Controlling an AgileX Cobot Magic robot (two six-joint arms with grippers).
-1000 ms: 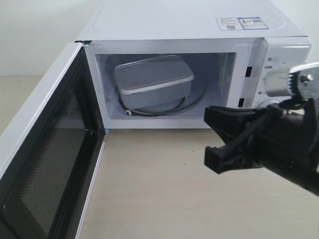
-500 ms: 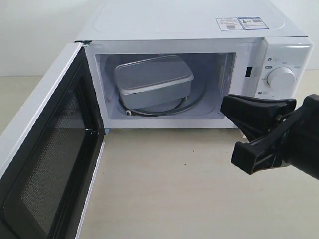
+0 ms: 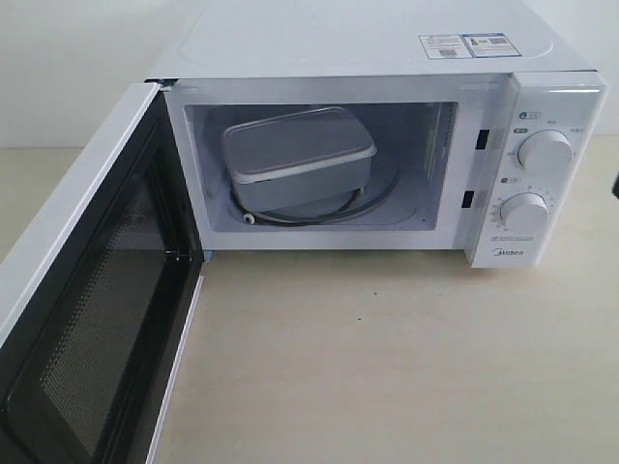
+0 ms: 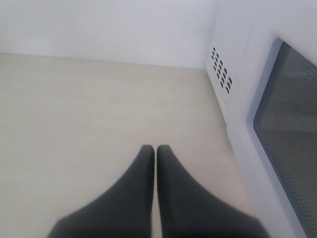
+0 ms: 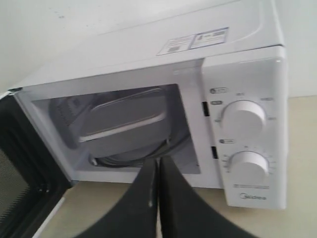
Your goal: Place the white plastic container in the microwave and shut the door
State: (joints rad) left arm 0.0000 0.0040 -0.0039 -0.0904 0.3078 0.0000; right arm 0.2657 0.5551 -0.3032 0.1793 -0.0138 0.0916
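Note:
The white plastic container (image 3: 298, 159) rests with its lid on inside the microwave (image 3: 387, 43), lying on the glass turntable (image 3: 372, 198). It also shows through the opening in the right wrist view as the container (image 5: 121, 121) in the microwave (image 5: 148, 54). The door (image 3: 92, 290) hangs wide open to the left, black inner face and mesh window turned toward the cavity. My right gripper (image 5: 158, 161) is shut with nothing in it, in front of the oven and clear of the opening. My left gripper (image 4: 154, 148) is shut and empty, low over the table beside the door's outer face (image 4: 287, 129).
Two round dials (image 3: 545, 152) sit on the control panel at the right of the oven. Stickers (image 3: 464, 44) lie on its top. The beige tabletop (image 3: 387, 367) spreads out before the oven. Vent slots (image 4: 221, 71) mark the microwave's side in the left wrist view.
The right arm has drawn back to the right and left the exterior view, uncovering the dials. The container and door have not moved.

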